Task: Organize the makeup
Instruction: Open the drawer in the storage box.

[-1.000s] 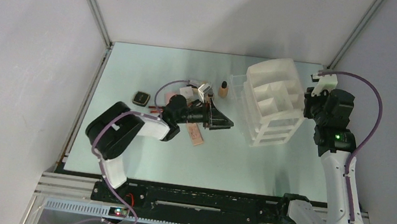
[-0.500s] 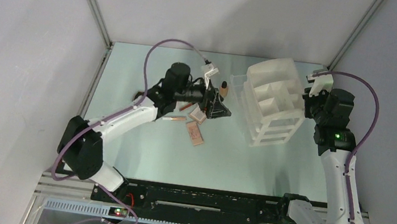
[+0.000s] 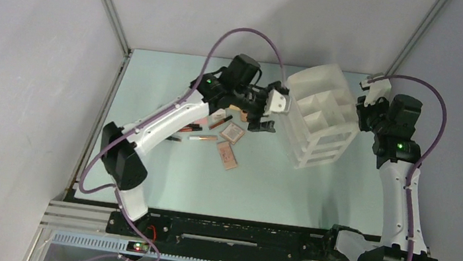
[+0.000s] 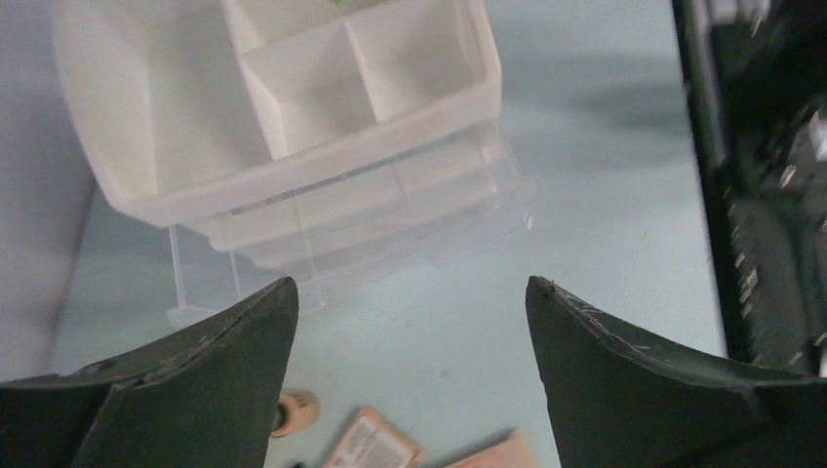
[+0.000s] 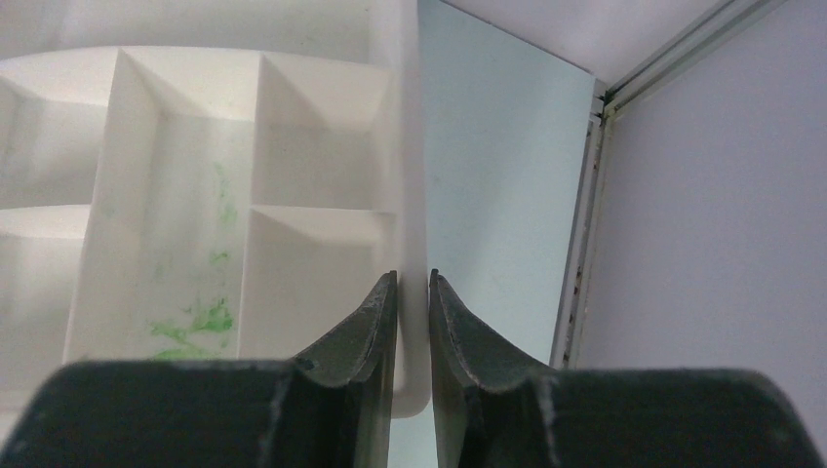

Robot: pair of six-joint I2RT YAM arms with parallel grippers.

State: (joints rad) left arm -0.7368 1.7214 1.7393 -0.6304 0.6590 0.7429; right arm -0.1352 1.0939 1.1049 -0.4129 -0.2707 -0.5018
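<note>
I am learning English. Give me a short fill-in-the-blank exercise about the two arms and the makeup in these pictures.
1. The left jaws are ____, with nothing between them.
2. A wall of the white organizer is pinched by the ____ jaws.
3. The flat palettes lie on the ____, outside the organizer.
Missing words: open; right; table.

Built alike: left arm (image 3: 163, 121) and right arm (image 3: 399, 194) in white link shells with rounded black joint housings. Trailing a thin purple cable (image 3: 241, 32) each, ending at a small white camera block (image 3: 279, 102). Lit by one green lamp (image 3: 400, 146) apiece. Tipped with left claw (image 4: 408, 292) and right claw (image 5: 412, 283) of dark, matte, tapered fingers (image 4: 195, 380).
</note>
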